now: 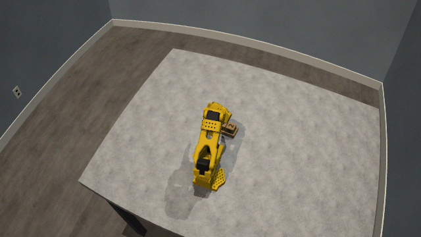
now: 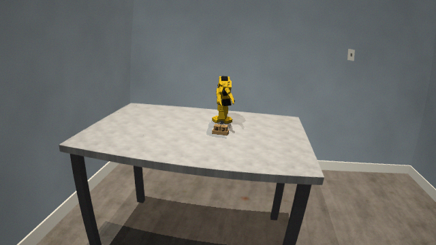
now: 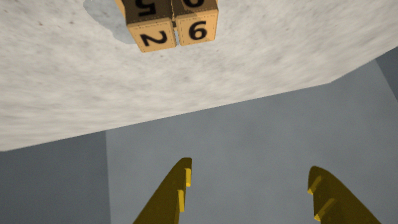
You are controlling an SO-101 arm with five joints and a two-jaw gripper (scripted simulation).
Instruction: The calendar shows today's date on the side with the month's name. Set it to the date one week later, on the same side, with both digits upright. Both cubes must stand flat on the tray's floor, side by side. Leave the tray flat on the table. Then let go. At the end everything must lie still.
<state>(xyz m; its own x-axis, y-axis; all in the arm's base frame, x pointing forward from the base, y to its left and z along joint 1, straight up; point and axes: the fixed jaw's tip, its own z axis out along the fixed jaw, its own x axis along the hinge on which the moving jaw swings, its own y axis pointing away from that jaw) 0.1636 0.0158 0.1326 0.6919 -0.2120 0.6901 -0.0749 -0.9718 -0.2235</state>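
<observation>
My gripper [image 3: 250, 164] is open and empty, with its two fingertips apart over the background wall in the wrist view. The tray [image 1: 233, 134] [image 2: 220, 133] lies flat on the table, with two wooden cubes side by side in it. In the wrist view, the left cube [image 3: 150, 37] shows a 2 on top and an upside-down 5 on its dark side. The right cube [image 3: 197, 30] shows a 6 or 9 on top and a partly cut-off 0 on its side. The exterior view shows their other side, reading 4 and 2. The month's name is out of view.
The yellow arm [image 1: 207, 145] [image 2: 223, 92] stands beside the tray and partly hides it in the top view. The pale table [image 1: 296, 131] [image 2: 153, 136] extends around both. Its far edge crosses the wrist view.
</observation>
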